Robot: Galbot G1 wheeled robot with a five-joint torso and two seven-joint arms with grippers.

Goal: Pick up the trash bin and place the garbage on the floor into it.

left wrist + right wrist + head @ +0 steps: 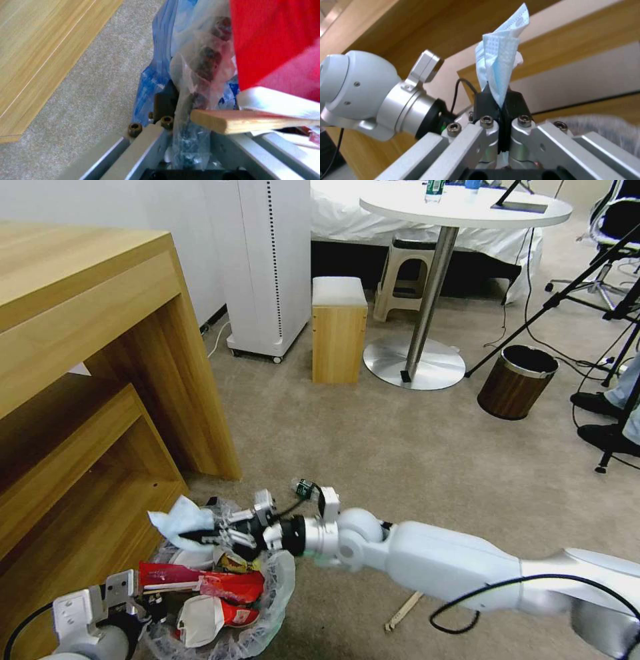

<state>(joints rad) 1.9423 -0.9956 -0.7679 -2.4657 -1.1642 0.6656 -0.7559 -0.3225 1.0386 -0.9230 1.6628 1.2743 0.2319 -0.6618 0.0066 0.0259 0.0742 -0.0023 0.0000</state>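
Step in hand: dropping a piece of garbage into the trash bin. Right tool clenched on a pale blue face mask, hovering above the bin's far rim. Left tool clamped on the bin's bag-lined rim, holding it near the wooden desk over the floor. Best to centre over the heaped red wrappers before letting go, low enough that the light mask cannot drift. Wooden stick left on the carpet.

A hotel-like bedroom: white-sheeted bed, round table, wooden desk, beige carpet.
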